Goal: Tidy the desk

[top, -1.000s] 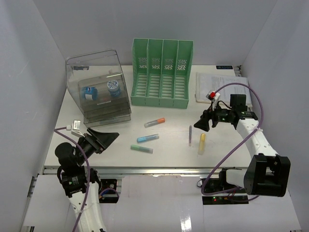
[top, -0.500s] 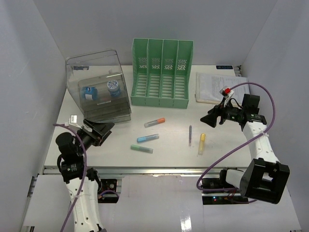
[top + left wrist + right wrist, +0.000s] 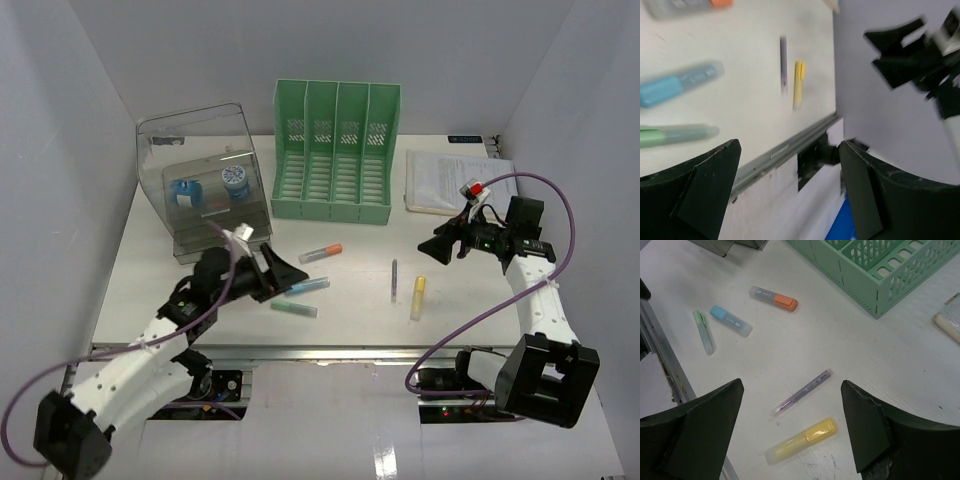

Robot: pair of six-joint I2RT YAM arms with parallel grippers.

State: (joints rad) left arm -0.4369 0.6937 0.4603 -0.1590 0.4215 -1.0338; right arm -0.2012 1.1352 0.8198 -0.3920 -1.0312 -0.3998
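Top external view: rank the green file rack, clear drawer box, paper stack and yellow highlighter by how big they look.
1. clear drawer box and green file rack: near alike, not ranked.
2. paper stack.
3. yellow highlighter, smallest by far.

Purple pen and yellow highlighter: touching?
Apart. The right wrist view shows a strip of bare desk between the purple pen and the yellow highlighter.

File rack [image 3: 336, 150] stands at the far edge of the desk [image 3: 350, 290], drawer box [image 3: 205, 180] left, papers [image 3: 440, 180] right. Highlighters [image 3: 306, 286] lie before them.
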